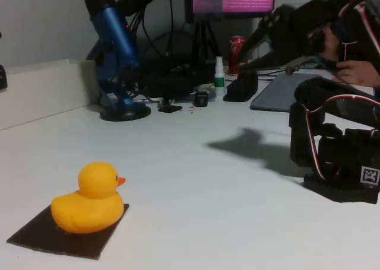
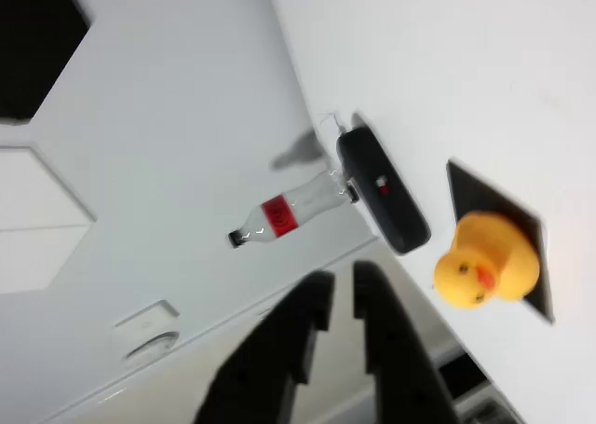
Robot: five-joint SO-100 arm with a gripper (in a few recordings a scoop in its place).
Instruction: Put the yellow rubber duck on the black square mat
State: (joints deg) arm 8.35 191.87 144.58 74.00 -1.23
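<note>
Yellow rubber duck (image 1: 88,200) found seated upright on the black square mat (image 1: 44,237), beak toward the right in the fixed view, body overlapping the mat's right edge slightly. Judged light, hollow and soft, with a glossy skin likely to slip; best taken across the plump body below the head, not by head or beak. Placement judged effectively done. Arm (image 1: 332,145) seen stretched out from the right toward the back of the white table (image 1: 196,181), well apart from the duck. Gripper (image 2: 340,294) seen in the wrist view empty, fingers (image 2: 312,307) nearly together with a narrow gap, lifted clear of the table.
</note>
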